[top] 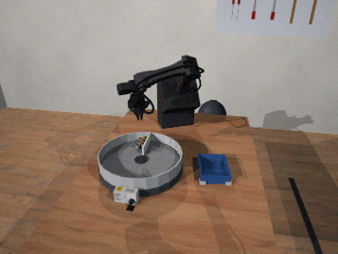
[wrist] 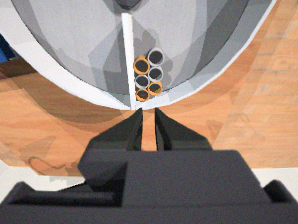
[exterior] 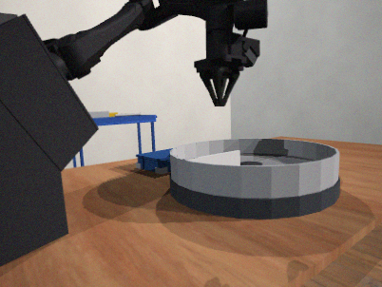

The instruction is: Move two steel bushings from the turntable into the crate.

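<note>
Gripper hangs above the turntable's near-arm side, its fingers almost pressed together with nothing between them; I'd have to spread them before any grasp. Turntable is the biggest thing I'm working around, and its raised wall limits how low I can come in from the side. Crate sits beside it, level as far as I can tell, with pale corner guides at its foot. Divider runs from near the hub to the wall. Against and beside it cluster the bushings: three grey ones, which I take for the steel, and three orange. All stand with open ends up, on the turntable. I'd start with the outermost steel bushing, since its far side looks freest. I expect it to be stiff, fairly heavy for its size and slick on its round outside, so I'd pinch squarely across the diameter, low enough to stop it rolling out, without nudging the orange bushing next to it.
</note>
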`<state>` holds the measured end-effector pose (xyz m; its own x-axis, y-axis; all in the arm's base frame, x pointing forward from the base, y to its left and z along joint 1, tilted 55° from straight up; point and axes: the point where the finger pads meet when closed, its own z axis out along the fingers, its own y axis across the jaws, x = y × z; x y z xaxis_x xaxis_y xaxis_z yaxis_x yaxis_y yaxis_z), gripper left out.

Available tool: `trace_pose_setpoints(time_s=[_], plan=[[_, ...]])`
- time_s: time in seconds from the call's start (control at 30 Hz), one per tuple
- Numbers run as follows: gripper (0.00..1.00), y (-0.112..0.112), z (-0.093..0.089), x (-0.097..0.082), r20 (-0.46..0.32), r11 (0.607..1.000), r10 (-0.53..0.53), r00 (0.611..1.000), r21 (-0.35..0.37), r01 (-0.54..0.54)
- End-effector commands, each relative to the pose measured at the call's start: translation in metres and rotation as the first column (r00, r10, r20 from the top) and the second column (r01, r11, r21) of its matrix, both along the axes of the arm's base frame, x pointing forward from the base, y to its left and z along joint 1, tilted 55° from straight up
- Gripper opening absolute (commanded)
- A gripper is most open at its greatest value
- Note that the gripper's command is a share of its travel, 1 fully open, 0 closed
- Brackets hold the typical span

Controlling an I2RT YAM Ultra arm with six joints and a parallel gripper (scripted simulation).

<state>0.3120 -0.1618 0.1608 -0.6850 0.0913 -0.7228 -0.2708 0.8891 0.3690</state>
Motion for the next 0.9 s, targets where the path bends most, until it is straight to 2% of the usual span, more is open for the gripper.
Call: trace_pose_setpoints(time_s=[0.0, 0.77, 0.83, 0.87], plan=[[0.15, -0.012, 0.01, -0.001, 0.026, 1.0, -0.024, 0.999, -0.004, 0.024], [0.15, -0.012, 0.01, -0.001, 0.026, 1.0, -0.024, 0.999, -0.004, 0.024], [0.13, -0.016, 0.004, 0.005, 0.03, 0.999, -0.031, 0.999, -0.008, 0.032], [0.13, -0.001, -0.014, 0.009, 0.003, 1.0, -0.012, 1.0, 0.025, 0.011]])
